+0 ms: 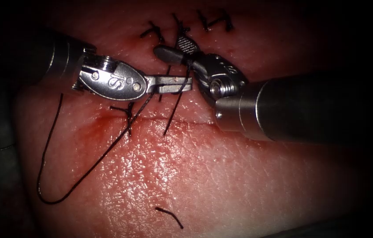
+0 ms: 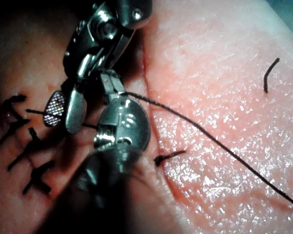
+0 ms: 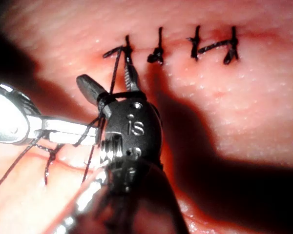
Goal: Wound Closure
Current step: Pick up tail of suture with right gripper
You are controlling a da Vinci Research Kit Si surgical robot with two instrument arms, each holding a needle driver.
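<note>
Thread (image 1: 58,176) lies nearest on the tissue (image 1: 221,176), a long dark loop that sweeps down the left side and climbs back up toward the two tools; a short cut end (image 1: 169,216) rests alone on the bare surface near the front edge. Farther in, a thin horizontal cut (image 1: 186,122) shows with red fluid (image 1: 107,121) around its left part and a small knot (image 1: 127,112) with stubby ends sitting on it. Just above that line the left tool (image 1: 175,84) reaches in from the left with its jaws closed flat on the thread, a strand dropping from them toward the cut. The right tool (image 1: 178,49) comes in from the right with its jaws spread apart, one dark blade and one ridged pad showing, and thread wound around its neck just behind the jaws; its jaws grip nothing. A strand runs up from that wrap to a loose end. Beyond both tools, a row of tied stitches (image 1: 215,21) with short tails crosses the far part of the tissue. No needle can be made out, so its position cannot be told.
</note>
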